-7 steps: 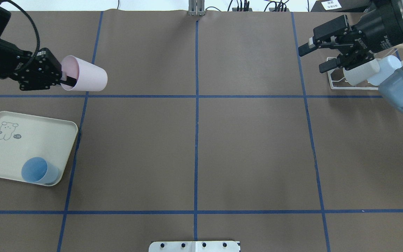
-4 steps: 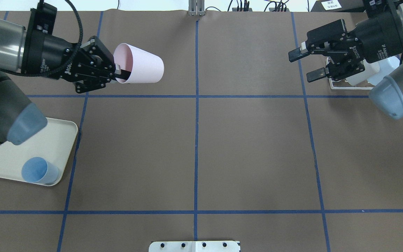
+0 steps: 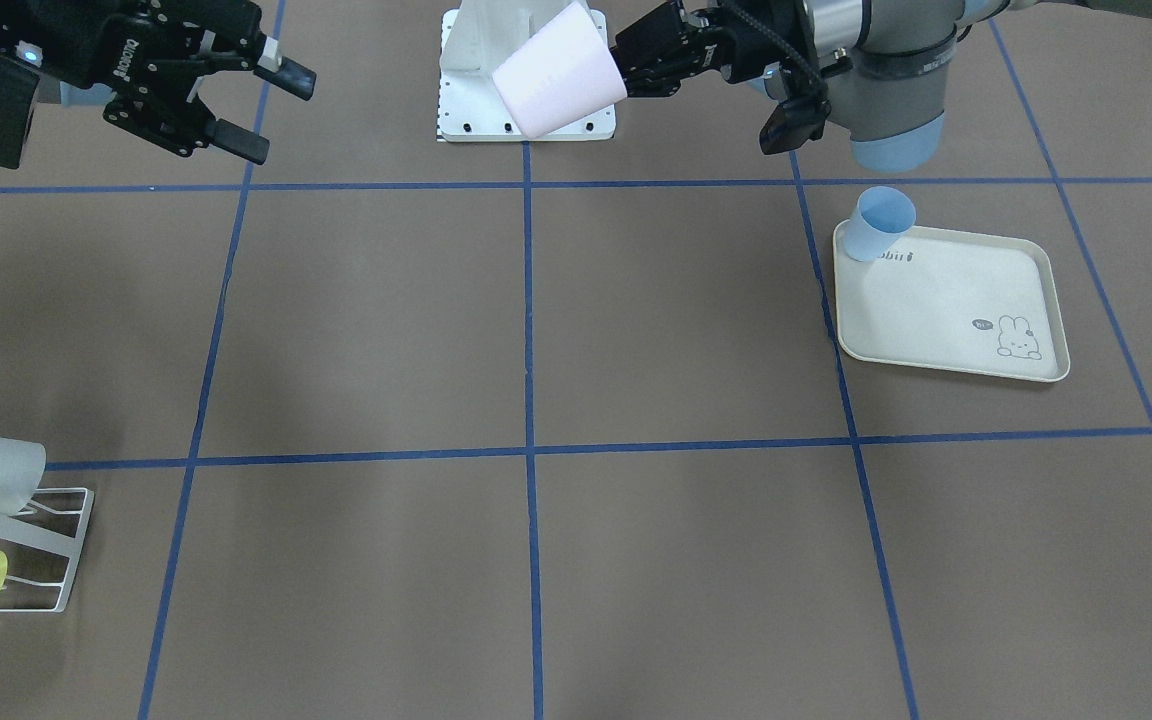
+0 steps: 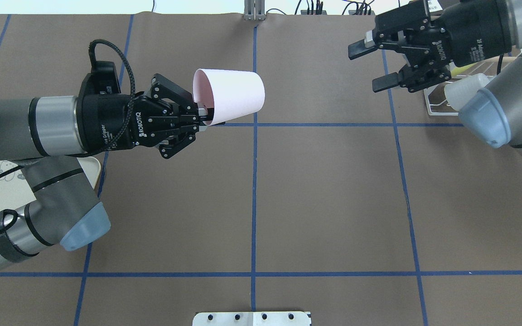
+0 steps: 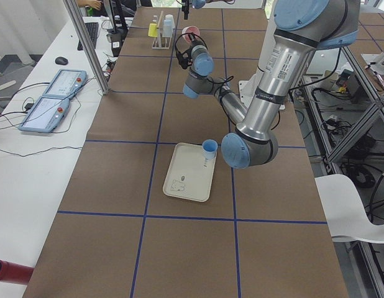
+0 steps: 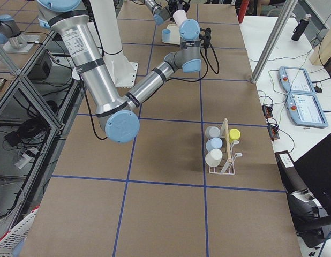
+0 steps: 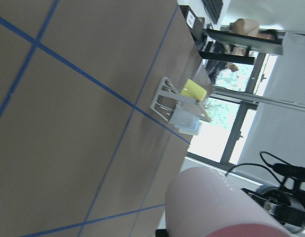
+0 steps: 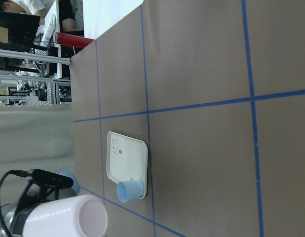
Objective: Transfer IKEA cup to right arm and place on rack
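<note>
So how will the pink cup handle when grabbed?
Probably light and stiff: the left end effector holds the pink cup sideways by its rim alone, undeformed. Its smooth tapered wall could slip in a side grip.

The brand "ROBOTIQ" is printed in white capitals on the black body of the left gripper. At 9 o'clock of it, a smaller white line is carried on the wrist collar, of which only "Gripper" can be made out. The same "ROBOTIQ" is read on the body of the right gripper, with a small line beginning "2F" at 3 o'clock of it.

On the tray, a dark speech bubble marked "hi~" is set at 10 o'clock of the rabbit drawing. A short printed word is found at 5 o'clock of the blue cup, partly covered by it and not surely readable.
</note>
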### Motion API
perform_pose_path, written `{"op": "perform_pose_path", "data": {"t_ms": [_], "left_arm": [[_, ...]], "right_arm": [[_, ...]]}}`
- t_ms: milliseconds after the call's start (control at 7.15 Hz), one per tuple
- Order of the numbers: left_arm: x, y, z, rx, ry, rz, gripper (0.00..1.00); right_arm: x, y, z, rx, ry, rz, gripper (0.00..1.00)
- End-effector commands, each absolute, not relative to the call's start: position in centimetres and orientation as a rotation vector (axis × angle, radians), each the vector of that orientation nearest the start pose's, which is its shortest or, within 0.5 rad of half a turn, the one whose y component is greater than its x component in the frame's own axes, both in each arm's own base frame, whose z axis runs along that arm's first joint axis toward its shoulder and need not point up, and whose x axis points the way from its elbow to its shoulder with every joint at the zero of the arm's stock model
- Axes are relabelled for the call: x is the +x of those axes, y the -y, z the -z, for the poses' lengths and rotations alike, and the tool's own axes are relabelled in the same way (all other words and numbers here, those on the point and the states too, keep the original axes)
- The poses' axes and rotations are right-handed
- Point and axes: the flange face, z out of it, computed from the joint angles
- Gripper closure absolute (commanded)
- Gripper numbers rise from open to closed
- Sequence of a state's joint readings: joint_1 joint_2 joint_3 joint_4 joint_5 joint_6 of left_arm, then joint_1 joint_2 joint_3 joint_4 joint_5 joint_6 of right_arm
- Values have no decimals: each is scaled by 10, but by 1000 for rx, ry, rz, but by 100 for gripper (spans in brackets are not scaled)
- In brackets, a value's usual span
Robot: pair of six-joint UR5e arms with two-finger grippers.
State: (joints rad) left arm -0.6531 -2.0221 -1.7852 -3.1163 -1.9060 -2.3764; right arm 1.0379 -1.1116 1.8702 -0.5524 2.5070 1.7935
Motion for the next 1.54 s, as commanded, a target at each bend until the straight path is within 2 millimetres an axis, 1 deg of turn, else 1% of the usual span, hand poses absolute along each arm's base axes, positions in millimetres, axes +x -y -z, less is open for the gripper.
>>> {"op": "perform_pose_path", "data": {"t_ms": [0, 140, 280, 420, 559, 699, 839, 979, 1119, 1259, 1399], "left_arm": [[347, 390, -169, -362, -2190, 472, 100], [347, 391, -169, -376, -2201, 488, 100], [344, 393, -177, -454, -2276, 522, 100], [346, 395, -197, -526, -2348, 504, 100], [348, 394, -206, -579, -2367, 491, 100], [349, 386, -205, -649, -2386, 469, 100], [345, 378, -206, -751, -2411, 443, 100], [345, 373, -195, -837, -2428, 413, 100], [350, 364, -188, -890, -2429, 390, 100], [354, 354, -185, -920, -2428, 370, 100], [360, 347, -185, -940, -2420, 361, 100]], "right_arm": [[-246, 451, -147, 66, 1858, -220, 1], [-269, 442, -148, 29, 1871, -186, 1], [-278, 431, -143, 10, 1913, -168, 1], [-288, 419, -142, -28, 1993, -181, 1], [-300, 407, -139, -61, 2021, -144, 1], [-307, 399, -130, -70, 2047, -115, 1], [-309, 391, -128, -59, 2115, -109, 1], [-315, 386, -128, -63, 2145, -112, 1], [-321, 381, -125, -53, 2187, -122, 1], [-333, 377, -128, -55, 2224, -130, 1], [-336, 376, -131, -54, 2242, -118, 1]]}}
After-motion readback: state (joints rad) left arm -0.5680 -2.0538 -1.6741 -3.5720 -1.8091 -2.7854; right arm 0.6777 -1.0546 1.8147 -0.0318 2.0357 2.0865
